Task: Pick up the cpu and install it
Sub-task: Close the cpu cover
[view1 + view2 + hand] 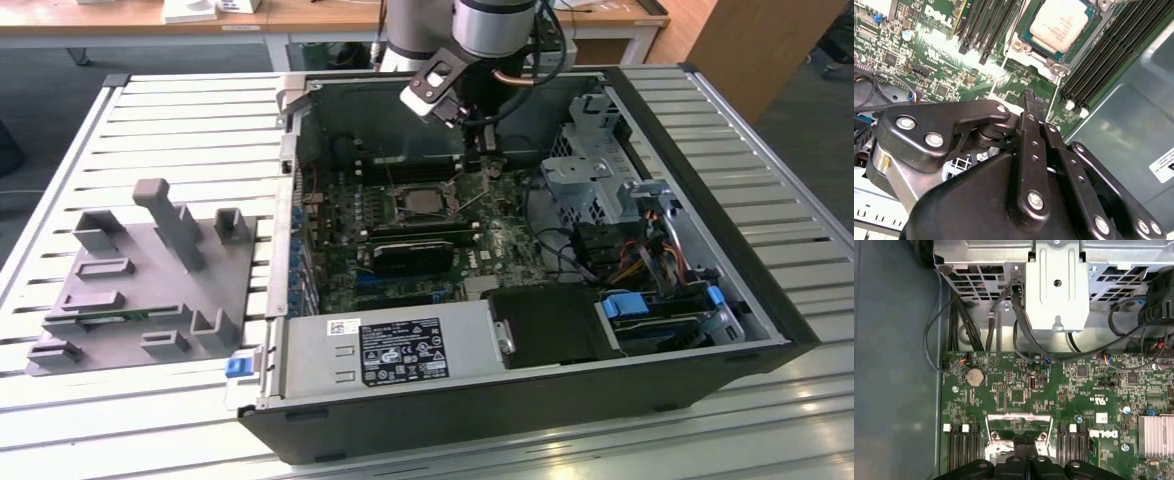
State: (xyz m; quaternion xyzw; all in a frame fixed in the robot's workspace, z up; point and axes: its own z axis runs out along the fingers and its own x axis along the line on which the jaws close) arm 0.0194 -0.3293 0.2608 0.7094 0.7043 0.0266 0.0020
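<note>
Closed hand [1030,98] hovers near one cpu [1059,25] lying in one socket [1019,46].

cpu [1058,24] edge-cropped, arm [487,25] cut off

Robot arm [491,25] above open case [534,400]; cpu [427,201] on motherboard [514,235] inside.

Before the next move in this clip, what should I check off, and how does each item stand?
1. cpu lying flat in its socket: ok.
2. gripper shut, holding nothing, apart from the cpu: ok.
3. socket clamped shut over the cpu: no.
4. black cables away from the gripper: ok.
5. computer case open, board reachable from above: ok.
</note>
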